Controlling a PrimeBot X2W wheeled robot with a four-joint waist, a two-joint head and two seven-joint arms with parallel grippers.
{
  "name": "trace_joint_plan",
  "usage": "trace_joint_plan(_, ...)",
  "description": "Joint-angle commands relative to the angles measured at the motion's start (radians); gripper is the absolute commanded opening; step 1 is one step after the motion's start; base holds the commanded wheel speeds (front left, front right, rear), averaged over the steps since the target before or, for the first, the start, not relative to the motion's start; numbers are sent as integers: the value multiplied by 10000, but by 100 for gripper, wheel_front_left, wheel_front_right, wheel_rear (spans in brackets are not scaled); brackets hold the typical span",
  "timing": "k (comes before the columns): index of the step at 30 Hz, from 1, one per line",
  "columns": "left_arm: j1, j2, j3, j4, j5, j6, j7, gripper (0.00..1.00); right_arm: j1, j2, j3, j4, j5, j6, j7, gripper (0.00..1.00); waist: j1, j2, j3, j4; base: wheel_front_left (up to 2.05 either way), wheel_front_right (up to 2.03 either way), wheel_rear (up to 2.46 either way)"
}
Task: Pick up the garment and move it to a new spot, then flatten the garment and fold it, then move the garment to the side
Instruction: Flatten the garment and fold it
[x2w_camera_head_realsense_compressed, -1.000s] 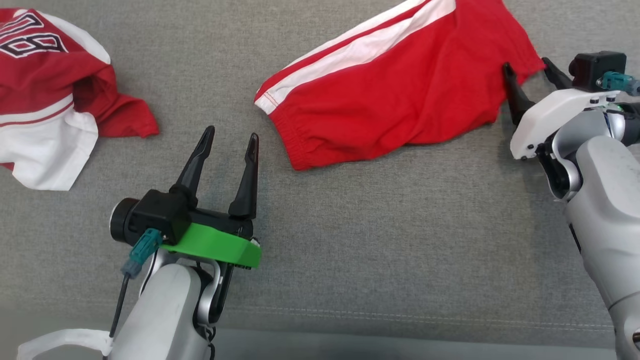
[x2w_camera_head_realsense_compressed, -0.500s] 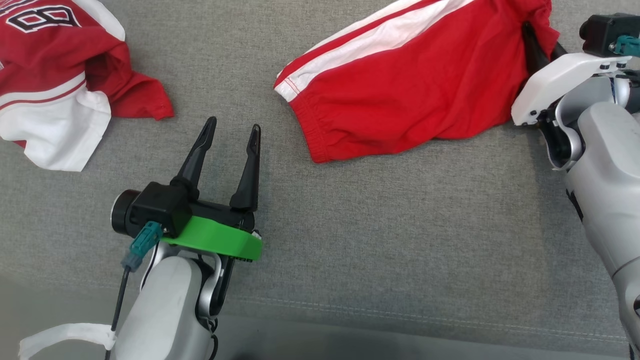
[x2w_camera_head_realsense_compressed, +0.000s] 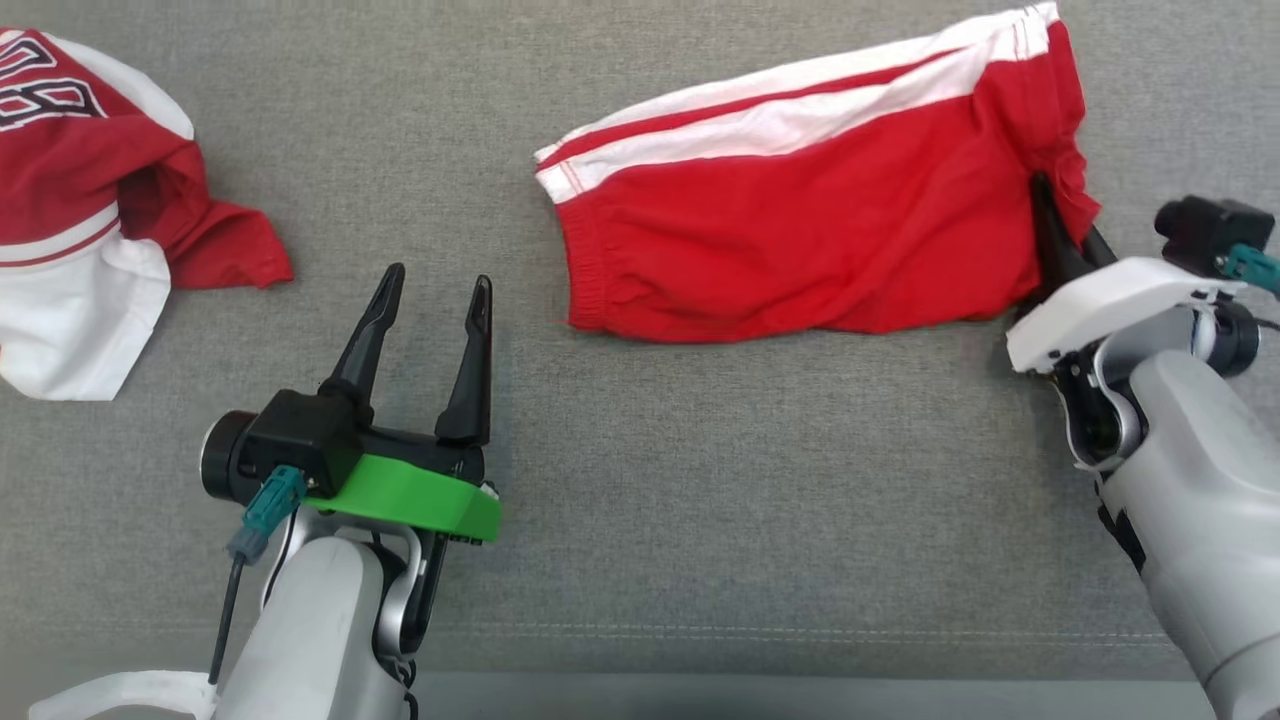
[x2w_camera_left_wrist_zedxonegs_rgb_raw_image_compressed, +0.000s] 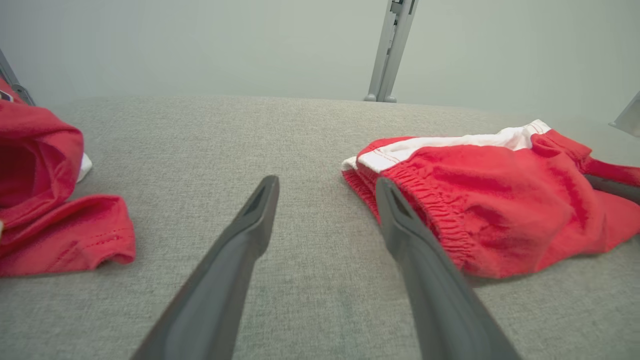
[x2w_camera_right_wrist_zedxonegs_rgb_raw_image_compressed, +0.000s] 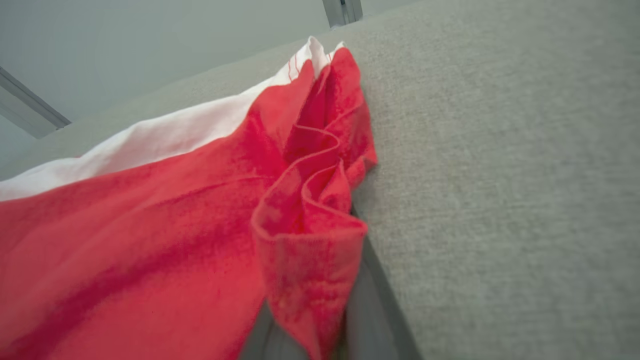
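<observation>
The garment (x2w_camera_head_realsense_compressed: 800, 230) is a pair of red shorts with white side stripes, lying across the grey cushion at the upper right of the head view. My right gripper (x2w_camera_head_realsense_compressed: 1065, 225) is shut on the garment's right hem, which bunches in folds over its fingers (x2w_camera_right_wrist_zedxonegs_rgb_raw_image_compressed: 320, 330) in the right wrist view. My left gripper (x2w_camera_head_realsense_compressed: 432, 285) stands open at the lower left, nothing between its fingers, a short way left of the elastic waistband (x2w_camera_left_wrist_zedxonegs_rgb_raw_image_compressed: 430, 220).
A red and white jersey (x2w_camera_head_realsense_compressed: 90, 220) lies crumpled at the far left of the grey cushion (x2w_camera_head_realsense_compressed: 760, 480). The cushion's front edge runs along the bottom of the head view. A metal post (x2w_camera_left_wrist_zedxonegs_rgb_raw_image_compressed: 390, 50) stands behind the cushion.
My right gripper has closed on the garment's right hem and the cloth has gathered there. The head camera has shifted, so the whole picture moved. The left gripper stays open.
</observation>
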Motion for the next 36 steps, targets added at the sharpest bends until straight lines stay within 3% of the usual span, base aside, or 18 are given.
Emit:
trace_joint_plan(1,109,95,46,34,66,-39,-38,100,942,-259,-241,308,161,-50,68,0,0,0,-317,-324,0,0,0)
trace_joint_plan(8,266,173,32,71,13,79,-26,100,1569,-449,-1584,-427,-348,-44,26,0,0,0,-646,-580,0,0,0)
trace_joint_plan(14,419,199,2,46,-49,126,29,100,1347,3,-1771,-1669,-1473,-28,8,0,0,0,-888,-652,0,0,0)
trace_joint_plan(19,465,179,-79,-4,-100,156,94,100,1358,915,-618,-3164,-2593,-27,9,0,0,0,-1075,-593,0,0,0)
trace_joint_plan(23,495,138,-161,-34,-136,165,107,100,1239,1598,544,-3716,-2794,-28,264,0,0,0,-1130,-470,0,0,0)
trace_joint_plan(28,418,14,-329,26,-214,105,95,100,1102,1982,1640,-3193,-2578,-28,627,0,0,0,-1157,-83,0,0,0)
trace_joint_plan(33,370,-101,-470,94,-266,79,57,100,898,2160,1996,-2393,-2287,-27,466,0,0,0,-1135,241,0,0,0)
trace_joint_plan(34,384,-105,-468,106,-271,98,48,100,874,2160,2023,-2303,-2217,-27,399,18,0,0,-1135,265,0,0,0)
trace_joint_plan(35,402,-111,-455,116,-292,114,42,100,854,2170,2068,-2276,-2119,-27,323,70,0,0,-1142,283,0,0,0)
trace_joint_plan(36,422,-94,-438,132,-303,134,51,100,830,2178,2124,-2293,-2083,-27,273,100,0,0,-1155,288,0,0,0)
